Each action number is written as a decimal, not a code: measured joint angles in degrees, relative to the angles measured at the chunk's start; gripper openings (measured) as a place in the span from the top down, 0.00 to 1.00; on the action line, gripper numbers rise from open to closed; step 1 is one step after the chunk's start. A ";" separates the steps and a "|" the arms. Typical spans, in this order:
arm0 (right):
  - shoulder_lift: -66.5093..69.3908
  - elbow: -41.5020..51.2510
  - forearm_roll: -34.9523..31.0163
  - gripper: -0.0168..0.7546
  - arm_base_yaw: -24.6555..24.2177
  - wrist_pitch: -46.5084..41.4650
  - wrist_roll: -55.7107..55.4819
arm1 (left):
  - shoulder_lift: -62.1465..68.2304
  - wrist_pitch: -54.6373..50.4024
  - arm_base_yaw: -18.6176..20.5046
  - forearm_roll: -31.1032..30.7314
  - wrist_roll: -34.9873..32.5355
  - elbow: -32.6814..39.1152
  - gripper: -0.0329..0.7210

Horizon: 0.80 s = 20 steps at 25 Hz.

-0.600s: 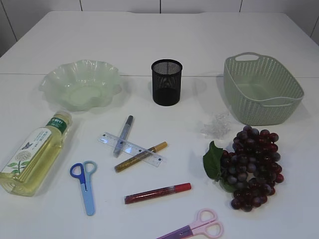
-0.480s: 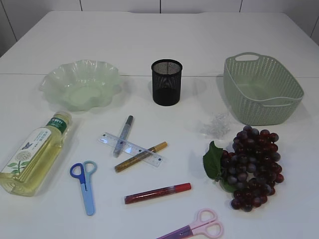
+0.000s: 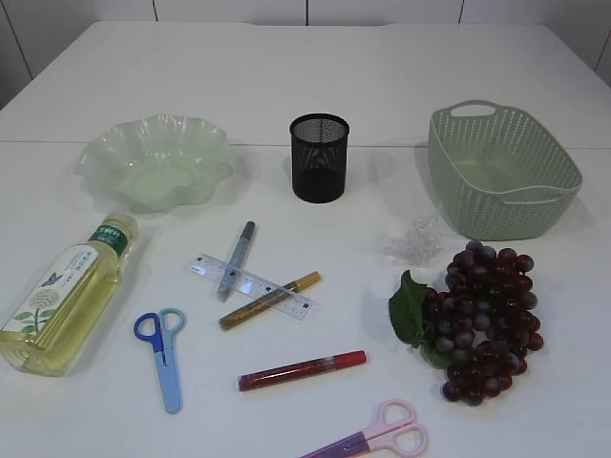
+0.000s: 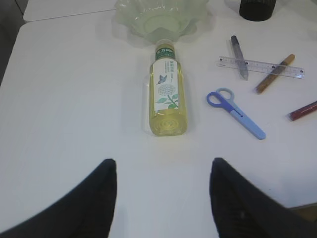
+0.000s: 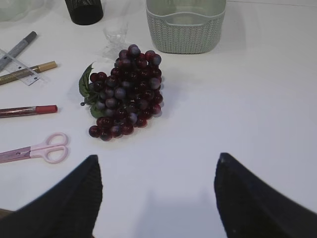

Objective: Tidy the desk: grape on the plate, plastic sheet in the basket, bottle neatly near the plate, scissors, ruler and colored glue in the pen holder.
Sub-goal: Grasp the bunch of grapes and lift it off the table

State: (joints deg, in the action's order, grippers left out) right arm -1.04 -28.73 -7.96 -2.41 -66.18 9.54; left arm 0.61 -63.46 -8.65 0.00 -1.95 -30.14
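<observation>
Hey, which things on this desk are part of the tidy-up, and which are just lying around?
Part of the job: grapes, plate, plastic sheet, basket, bottle, blue scissors, pink scissors, ruler, three glue pens, pen holder.

Just lying around: nothing.

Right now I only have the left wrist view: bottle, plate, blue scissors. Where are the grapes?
Observer: The grapes lie on the right side of the table, in front of the basket, far from the plate.
Operator: Is the plastic sheet in the basket?
Observer: No. The crumpled clear plastic sheet lies on the table between the basket and the grapes.
Operator: Any second pair of scissors?
Observer: Yes, pink scissors lie at the near edge, just in front of the red glue.
</observation>
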 joint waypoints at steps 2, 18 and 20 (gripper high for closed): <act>0.00 0.00 0.00 0.27 0.00 0.00 0.00 | 0.00 0.00 0.00 0.00 0.00 0.00 0.38; 0.00 0.00 0.00 0.27 0.00 0.00 0.00 | 0.00 0.00 0.00 0.00 0.00 0.00 0.38; 0.00 0.00 0.00 0.27 0.00 0.00 0.00 | 0.00 0.00 0.00 0.00 0.00 0.00 0.38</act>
State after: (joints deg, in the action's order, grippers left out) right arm -1.04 -28.73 -7.96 -2.41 -66.18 9.54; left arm 0.61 -63.46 -8.65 0.00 -1.95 -30.14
